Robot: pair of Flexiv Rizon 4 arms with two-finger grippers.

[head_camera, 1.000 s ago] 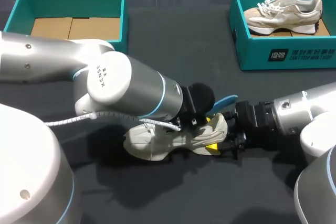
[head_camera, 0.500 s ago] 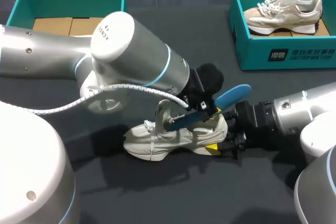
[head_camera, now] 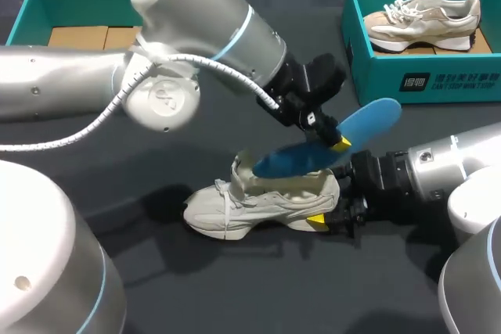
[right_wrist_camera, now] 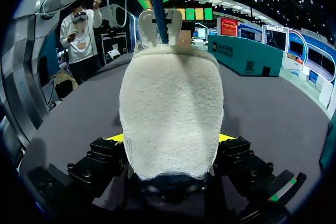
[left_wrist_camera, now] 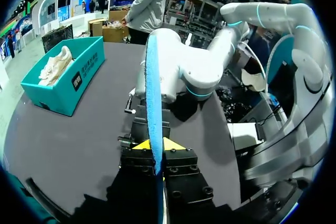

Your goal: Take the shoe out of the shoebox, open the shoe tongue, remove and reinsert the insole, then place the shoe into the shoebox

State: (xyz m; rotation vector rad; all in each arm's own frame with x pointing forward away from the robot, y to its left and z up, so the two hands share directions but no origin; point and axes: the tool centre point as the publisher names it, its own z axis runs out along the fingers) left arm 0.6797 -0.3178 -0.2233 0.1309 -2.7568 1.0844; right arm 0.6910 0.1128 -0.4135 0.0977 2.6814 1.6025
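Dark tabletop [head_camera: 258,295] carries two teal boxes: left box [head_camera: 31,5] far left, right box [head_camera: 423,80] far right with a second shoe [head_camera: 423,21] lying in it. Left arm [head_camera: 196,13] reaches past the middle. Right arm [head_camera: 454,170] comes in low. Shoe [head_camera: 258,205] stands upright on the tabletop, outside both boxes, toe to the left. Right pincer [head_camera: 329,202] grips its heel from two sides. Blue insole [head_camera: 329,146] slants above the shoe, low end at the opening. Left pincer [head_camera: 333,140] is clenched on its middle.
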